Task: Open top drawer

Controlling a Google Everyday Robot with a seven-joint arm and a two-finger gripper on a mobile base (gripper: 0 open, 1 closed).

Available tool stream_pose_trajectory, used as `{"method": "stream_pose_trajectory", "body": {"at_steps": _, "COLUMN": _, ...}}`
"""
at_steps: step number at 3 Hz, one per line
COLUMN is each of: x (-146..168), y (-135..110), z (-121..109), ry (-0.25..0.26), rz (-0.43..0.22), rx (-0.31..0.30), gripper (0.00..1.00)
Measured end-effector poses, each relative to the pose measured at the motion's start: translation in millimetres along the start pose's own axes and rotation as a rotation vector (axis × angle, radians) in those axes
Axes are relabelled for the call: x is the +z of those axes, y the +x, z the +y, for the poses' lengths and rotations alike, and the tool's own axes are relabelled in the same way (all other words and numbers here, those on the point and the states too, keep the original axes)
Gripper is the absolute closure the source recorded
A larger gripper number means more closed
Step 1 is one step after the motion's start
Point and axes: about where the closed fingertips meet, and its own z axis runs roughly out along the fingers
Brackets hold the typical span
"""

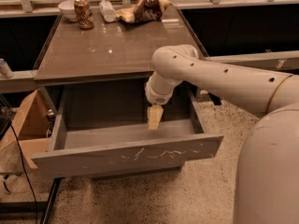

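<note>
The top drawer [126,156] is a wide grey handleless drawer with squiggly white scratches on its front. It stands pulled well out from under the brown table [107,50], and its inside looks empty. My gripper [154,119] hangs from the white arm [224,78] inside the drawer cavity, behind the front panel near the middle. Its pale fingertips point down and are spread apart, holding nothing. The two lower drawer faces are hidden behind the open drawer front.
On the table's far edge stand a white bowl [67,7], a can [83,13], a lying bottle [107,10] and a crumpled bag [145,7]. A cardboard box [27,125] and a black cable [21,162] are at the left. My white body [271,171] fills the right.
</note>
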Motion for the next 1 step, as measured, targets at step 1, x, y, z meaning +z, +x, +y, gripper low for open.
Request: {"method": "stream_pose_trajectory", "body": {"at_steps": 1, "x": 0.0, "y": 0.0, "z": 0.0, "ry": 0.000, "rz": 0.000, "rx": 0.000, "gripper": 0.00}}
